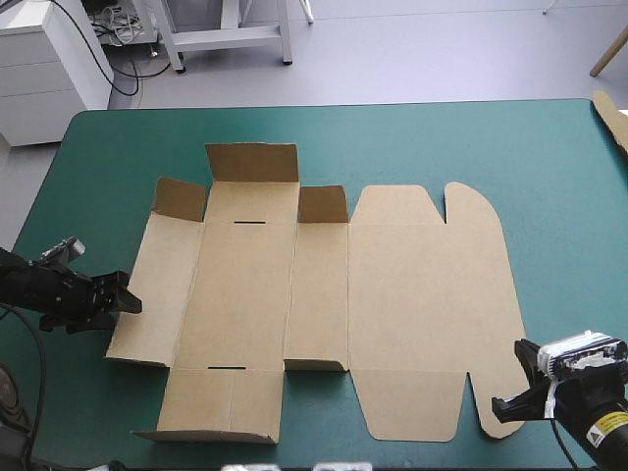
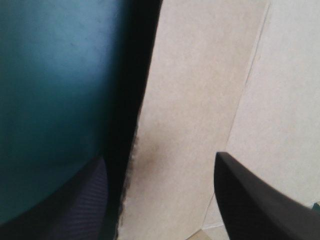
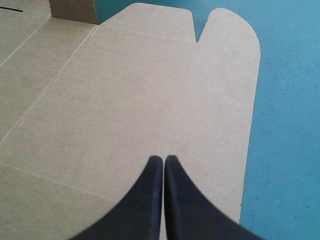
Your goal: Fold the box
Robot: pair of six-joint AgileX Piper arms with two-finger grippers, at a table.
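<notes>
While box [image 1: 324, 294] lies mostly flat, teal-green cover [image 1: 549, 177] surrounds it.

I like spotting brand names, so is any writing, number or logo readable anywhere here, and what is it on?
Nothing here can be read.
The box: plain brown board, no print on it.
The yellow sticker at the right arm's wrist: it has dark marks, too small to read.

We find no text, number or brand that we can read in any view. On the right arm [image 1: 601, 412], by the near right corner of the surface [image 1: 412, 137], sits a small yellow sticker [image 1: 609, 426] with a dark mark — too small to make out.
</notes>
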